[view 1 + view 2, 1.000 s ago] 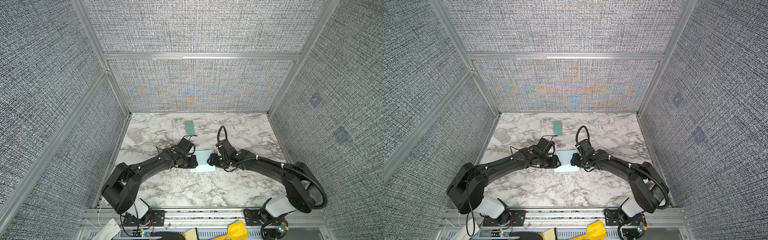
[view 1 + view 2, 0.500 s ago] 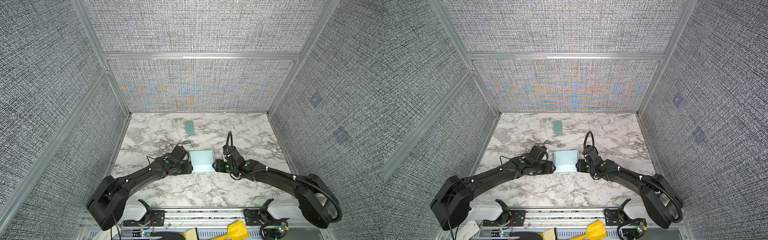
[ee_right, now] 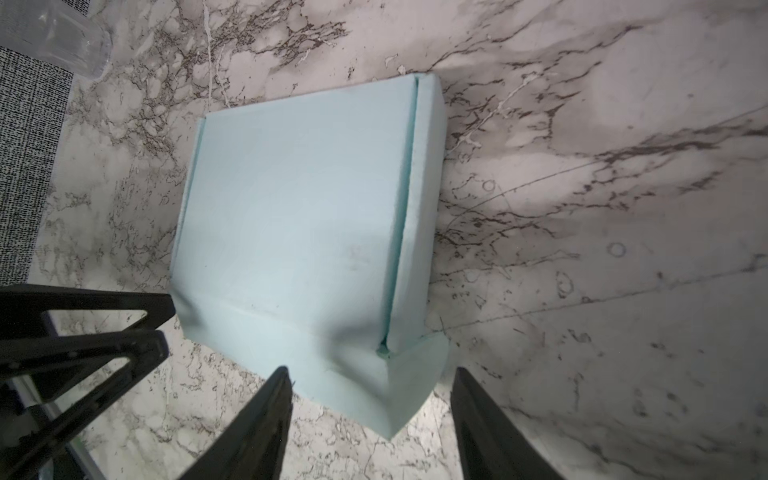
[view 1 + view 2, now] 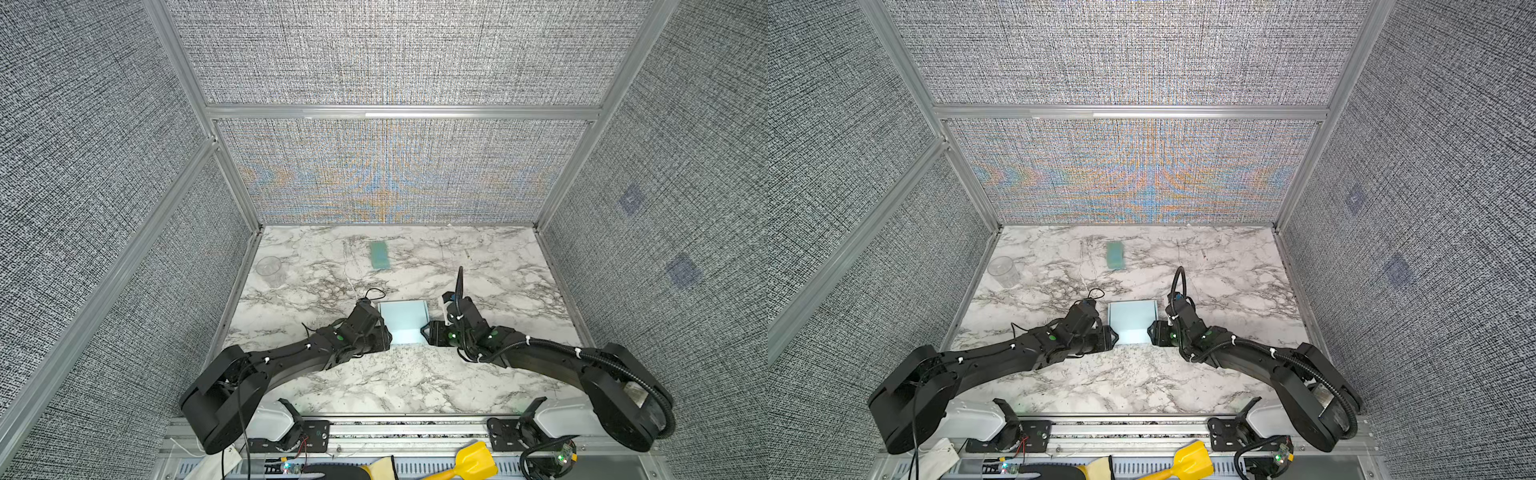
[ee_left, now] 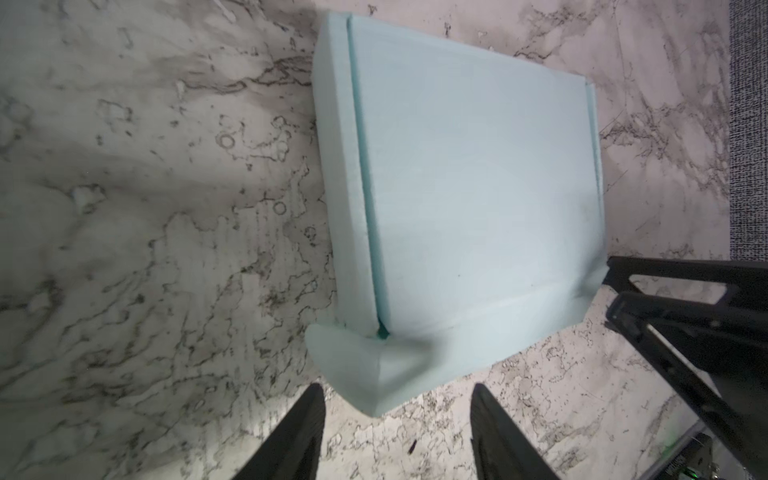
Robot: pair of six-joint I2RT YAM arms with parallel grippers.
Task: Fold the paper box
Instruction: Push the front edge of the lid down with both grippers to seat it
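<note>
The pale sky-blue thin cardboard box [image 4: 403,320] lies flat on the white marble-patterned surface [image 4: 374,382], near the middle, between the two arms. It looks nearly formed: a broad top panel lies down between the two raised side walls, and a flap is creased along the near edge. At each near corner, though, a loose tab splays outward.

The left fingers [image 5: 299,432] are spread at the left near corner, with that tab just ahead of the gap and not pinched. The right fingers [image 3: 257,424] are spread in the same way at the right near corner, holding nothing.

The step in hand appears to be closing the near end. The next move probably calls for both sides to press or pinch their corner tabs inward together, so the light box does not slide or twist.

A darker teal-green flat strip [image 4: 379,255] lies far in the middle and a clear plastic cup [image 4: 1003,270] stands far left. Both are well apart, so nothing blocks the way. Only the two arms crowd each other.
</note>
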